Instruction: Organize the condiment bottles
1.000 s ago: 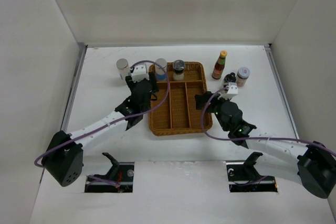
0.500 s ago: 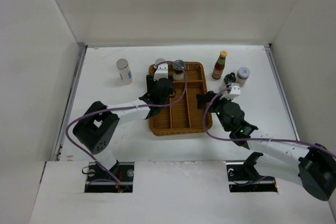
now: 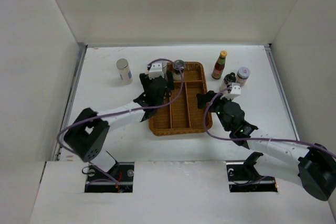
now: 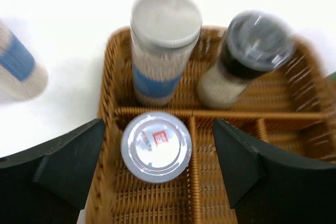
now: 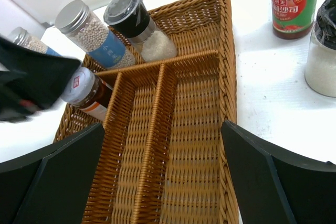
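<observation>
My left gripper (image 4: 157, 169) hangs open over the brown wicker tray (image 4: 107, 77). A silver-lidded jar (image 4: 156, 146) stands between its fingers in the left long compartment, touched by neither. Behind it, the back compartment holds a grey-lidded blue-labelled jar (image 4: 165, 45) and a black-capped shaker (image 4: 247, 51). Another blue-labelled jar (image 3: 124, 70) stands on the table left of the tray. My right gripper (image 5: 163, 182) is open and empty above the tray's right long compartments. Right of the tray (image 3: 181, 129) stand the yellow-capped sauce bottle (image 3: 220, 65), a white-lidded jar (image 3: 242, 75) and a black-capped bottle (image 3: 228, 81).
White walls enclose the table on the left, back and right. The two arms reach in side by side over the tray, my left gripper (image 3: 157, 85) near its back left and my right gripper (image 3: 207, 100) at its right edge.
My left gripper carried the silver-lidded jar from the tray's left edge over the tray and has opened, leaving the jar standing in the left compartment. The right arm has not moved.
</observation>
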Robot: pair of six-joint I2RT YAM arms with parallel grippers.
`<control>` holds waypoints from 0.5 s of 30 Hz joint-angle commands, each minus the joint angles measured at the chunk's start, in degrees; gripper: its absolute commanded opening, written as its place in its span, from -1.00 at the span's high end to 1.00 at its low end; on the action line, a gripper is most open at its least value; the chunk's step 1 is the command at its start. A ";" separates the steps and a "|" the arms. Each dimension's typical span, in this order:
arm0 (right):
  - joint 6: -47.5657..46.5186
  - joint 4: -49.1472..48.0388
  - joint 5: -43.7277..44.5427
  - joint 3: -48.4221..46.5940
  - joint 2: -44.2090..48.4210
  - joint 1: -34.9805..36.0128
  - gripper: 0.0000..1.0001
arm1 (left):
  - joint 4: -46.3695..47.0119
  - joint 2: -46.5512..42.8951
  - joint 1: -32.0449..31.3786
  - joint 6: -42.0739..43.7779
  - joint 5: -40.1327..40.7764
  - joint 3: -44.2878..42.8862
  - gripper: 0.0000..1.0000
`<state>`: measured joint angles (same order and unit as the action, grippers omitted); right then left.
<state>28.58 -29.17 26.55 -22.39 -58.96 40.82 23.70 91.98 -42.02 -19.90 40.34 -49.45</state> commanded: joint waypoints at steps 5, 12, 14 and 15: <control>0.87 -3.35 -0.44 0.07 0.07 -0.43 -1.00 | -3.82 -17.71 6.10 -0.58 1.85 2.52 -0.73; -0.19 -3.53 0.26 -0.99 -2.56 -0.08 -1.00 | -12.54 -12.29 20.69 -1.72 -1.04 -4.41 -0.80; -0.01 -3.53 -0.18 -1.25 -3.18 0.01 -1.00 | -13.68 -8.16 23.07 -1.37 -3.41 -8.10 -0.80; -0.10 -3.35 -0.27 -1.42 -3.35 0.18 -1.00 | -14.03 -6.05 24.04 -1.19 -4.38 -9.86 -0.80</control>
<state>28.73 -29.19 26.52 -22.39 -61.91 40.84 12.86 82.39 -19.84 -21.06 39.66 -54.13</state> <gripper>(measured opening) 0.999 0.899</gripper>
